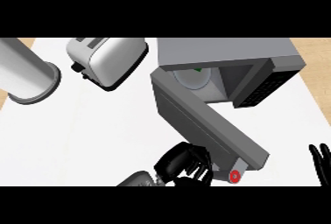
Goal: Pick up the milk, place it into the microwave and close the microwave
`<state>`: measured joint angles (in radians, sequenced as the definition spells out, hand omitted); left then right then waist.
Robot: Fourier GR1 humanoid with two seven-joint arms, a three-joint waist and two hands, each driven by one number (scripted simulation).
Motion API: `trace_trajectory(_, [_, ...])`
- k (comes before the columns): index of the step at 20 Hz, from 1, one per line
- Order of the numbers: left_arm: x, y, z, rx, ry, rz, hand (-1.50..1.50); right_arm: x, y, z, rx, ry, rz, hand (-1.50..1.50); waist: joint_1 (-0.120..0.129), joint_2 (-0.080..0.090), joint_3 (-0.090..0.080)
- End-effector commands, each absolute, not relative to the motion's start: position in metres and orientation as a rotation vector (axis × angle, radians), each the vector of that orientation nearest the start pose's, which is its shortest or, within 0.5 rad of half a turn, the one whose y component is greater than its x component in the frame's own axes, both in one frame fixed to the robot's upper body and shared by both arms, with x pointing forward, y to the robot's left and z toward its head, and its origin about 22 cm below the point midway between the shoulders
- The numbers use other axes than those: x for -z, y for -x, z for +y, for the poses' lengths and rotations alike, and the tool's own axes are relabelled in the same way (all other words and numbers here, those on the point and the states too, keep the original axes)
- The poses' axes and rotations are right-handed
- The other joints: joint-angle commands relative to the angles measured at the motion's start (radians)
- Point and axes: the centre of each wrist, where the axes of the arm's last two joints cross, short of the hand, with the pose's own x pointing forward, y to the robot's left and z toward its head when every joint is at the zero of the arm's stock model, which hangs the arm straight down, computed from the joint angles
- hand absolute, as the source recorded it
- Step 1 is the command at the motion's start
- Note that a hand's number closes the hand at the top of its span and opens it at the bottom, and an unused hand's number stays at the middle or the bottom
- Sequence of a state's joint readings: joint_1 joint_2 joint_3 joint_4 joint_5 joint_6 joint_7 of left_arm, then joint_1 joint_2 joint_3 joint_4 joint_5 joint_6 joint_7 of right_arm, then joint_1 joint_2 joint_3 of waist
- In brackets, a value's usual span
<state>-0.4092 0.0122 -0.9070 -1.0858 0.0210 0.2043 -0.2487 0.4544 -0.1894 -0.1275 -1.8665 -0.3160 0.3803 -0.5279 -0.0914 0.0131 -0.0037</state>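
Head view of white counter (97,131), grey cylinder (26,72) far left, toaster (107,59), left hand (184,164) curled round milk (234,174) beside open microwave door (207,122), microwave (226,52) behind, right hand (320,164) resting straight-fingered at right edge

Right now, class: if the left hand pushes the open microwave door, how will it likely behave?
The microwave door looks like a stiff flat panel, so it probably swings on its hinge rather than bending. The left hand sits by its free end, so pushing there should turn it readily.

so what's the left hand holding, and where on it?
Left hand is curled round the milk, gripping its body; only the red-capped end shows. Right hand holds nothing.
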Motion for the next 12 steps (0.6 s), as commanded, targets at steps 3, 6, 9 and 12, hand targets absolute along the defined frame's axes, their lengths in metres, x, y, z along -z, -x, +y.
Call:
trace_trajectory(3, [0.031, -0.248, 0.014, 0.863, 0.341, -1.664, 1.5, -0.035, -0.129, -0.322, -0.054, -0.221, -2.05, -1.5, -0.067, 0.012, -0.003])
trace_trajectory(6, [0.016, -0.252, 0.014, 0.647, 0.388, -1.75, 1.5, -0.042, -0.132, -0.328, -0.079, -0.243, -2.06, -1.5, -0.087, 0.024, -0.007])
trace_trajectory(9, [0.0, -0.259, 0.009, 0.544, 0.4, -1.844, -1.5, -0.051, -0.135, -0.326, -0.098, -0.225, -2.102, -1.5, -0.112, 0.023, -0.008])
trace_trajectory(12, [-0.007, -0.268, 0.006, 0.524, 0.388, -1.867, -1.5, -0.05, -0.138, -0.32, -0.073, -0.297, -2.092, -1.5, -0.134, 0.033, -0.005])
